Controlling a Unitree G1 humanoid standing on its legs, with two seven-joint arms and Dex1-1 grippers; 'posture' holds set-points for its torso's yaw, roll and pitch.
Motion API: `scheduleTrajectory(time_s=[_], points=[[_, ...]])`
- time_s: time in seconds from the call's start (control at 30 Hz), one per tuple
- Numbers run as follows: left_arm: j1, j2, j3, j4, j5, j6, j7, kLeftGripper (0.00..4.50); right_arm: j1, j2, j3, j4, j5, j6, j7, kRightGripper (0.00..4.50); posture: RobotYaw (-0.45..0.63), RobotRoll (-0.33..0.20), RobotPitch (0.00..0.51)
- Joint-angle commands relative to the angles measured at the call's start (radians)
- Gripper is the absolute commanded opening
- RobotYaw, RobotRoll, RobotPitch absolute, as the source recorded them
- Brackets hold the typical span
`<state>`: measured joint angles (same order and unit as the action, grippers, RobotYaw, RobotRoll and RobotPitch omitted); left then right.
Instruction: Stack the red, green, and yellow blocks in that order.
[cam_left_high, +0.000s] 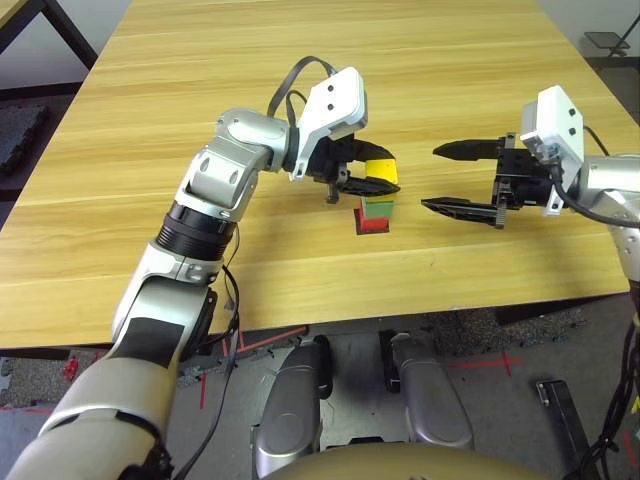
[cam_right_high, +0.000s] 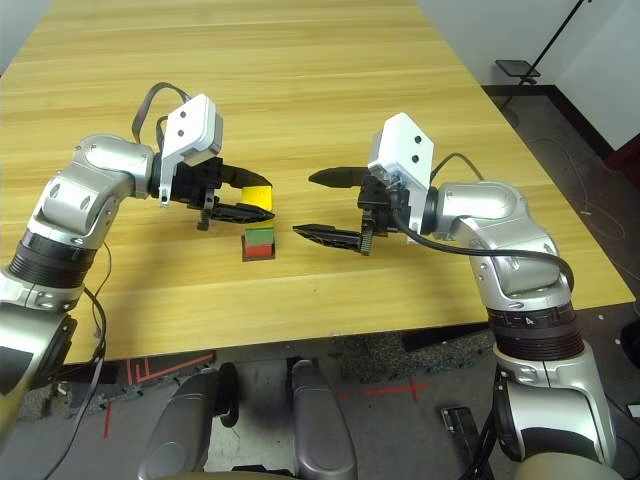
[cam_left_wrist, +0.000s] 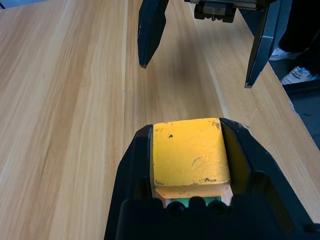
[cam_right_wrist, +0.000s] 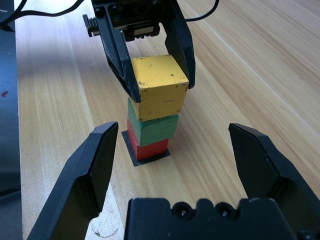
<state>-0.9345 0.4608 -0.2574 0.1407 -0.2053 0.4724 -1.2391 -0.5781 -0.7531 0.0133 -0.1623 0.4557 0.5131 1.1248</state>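
Pale wooden worktop (cam_left_high: 150, 150) carries a black square patch (cam_right_wrist: 145, 157) with the red block (cam_right_wrist: 150, 146) on it and the green block (cam_right_wrist: 155, 127) stacked on top. Left tool (cam_right_wrist: 150, 75) pinches the yellow block (cam_right_wrist: 157, 86) just over the green one; whether they touch is unclear. Right tool (cam_left_high: 445, 180), fingers spread, hovers just right of the stack.

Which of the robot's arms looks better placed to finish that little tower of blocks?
The left. Its end effector is shut on the yellow cube, held right above the green cube sitting on the red cube. The right end effector is open, holds nothing and is off to the side.
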Motion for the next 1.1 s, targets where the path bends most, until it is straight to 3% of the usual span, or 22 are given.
scheduleTrajectory(time_s=[0.03, 0.43, 0.9, 1.1], points=[[0.008, -0.004, -0.015, -0.008, -0.001, 0.000, 0.003, 2.08, -0.003, -0.001, -0.008, 0.000, 0.013, -0.001, 0.003, 4.50, 0.13, 0.034, 0.220], [0.010, 0.003, -0.024, 0.051, 0.030, -0.062, 0.005, 2.08, -0.013, 0.008, -0.001, -0.001, 0.013, 0.003, 0.004, 4.50, 0.14, 0.030, 0.228], [0.031, 0.000, -0.022, 0.017, 0.012, -0.032, -0.003, 2.08, -0.019, 0.008, 0.002, 0.011, 0.008, -0.001, 0.013, 4.50, 0.14, 0.025, 0.221], [0.021, -0.007, -0.015, 0.006, -0.005, 0.009, 0.009, 3.91, -0.028, 0.012, 0.005, 0.020, 0.003, -0.007, 0.013, 4.50, 0.14, 0.028, 0.216]])
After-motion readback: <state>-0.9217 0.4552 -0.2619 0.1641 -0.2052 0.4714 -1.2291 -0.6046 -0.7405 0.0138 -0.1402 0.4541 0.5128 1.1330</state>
